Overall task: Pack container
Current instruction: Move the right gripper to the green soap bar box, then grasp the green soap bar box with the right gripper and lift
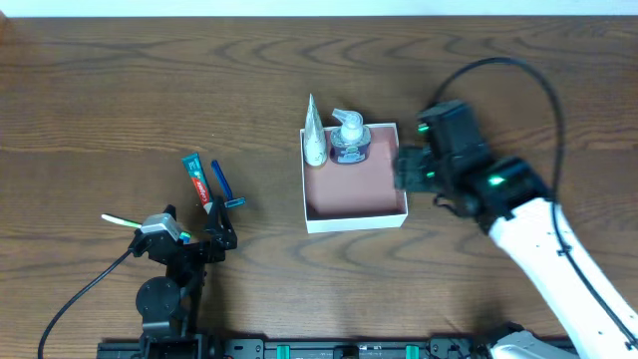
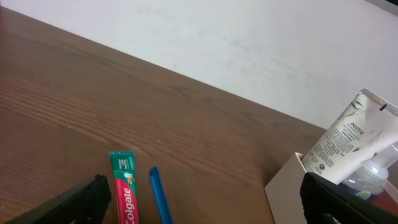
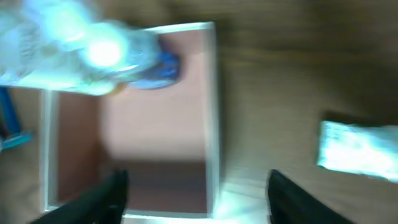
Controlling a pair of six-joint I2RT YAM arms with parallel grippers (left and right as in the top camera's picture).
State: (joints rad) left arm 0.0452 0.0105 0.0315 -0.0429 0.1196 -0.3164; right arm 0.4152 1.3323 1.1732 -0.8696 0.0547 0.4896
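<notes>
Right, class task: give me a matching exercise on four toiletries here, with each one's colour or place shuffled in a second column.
1 toothpaste tube
2 razor
3 white tube
4 pump bottle

a blue, on the table
b red and green, on the table
c see-through, inside the container
d leaning in the container's corner

Pairs: 1-b, 2-a, 3-d, 4-c.

A red-and-green toothpaste tube (image 1: 198, 180) and a blue razor (image 1: 223, 185) lie side by side on the brown wooden table (image 1: 100, 90) — a pale green stick (image 1: 118, 219) nearby.
</notes>
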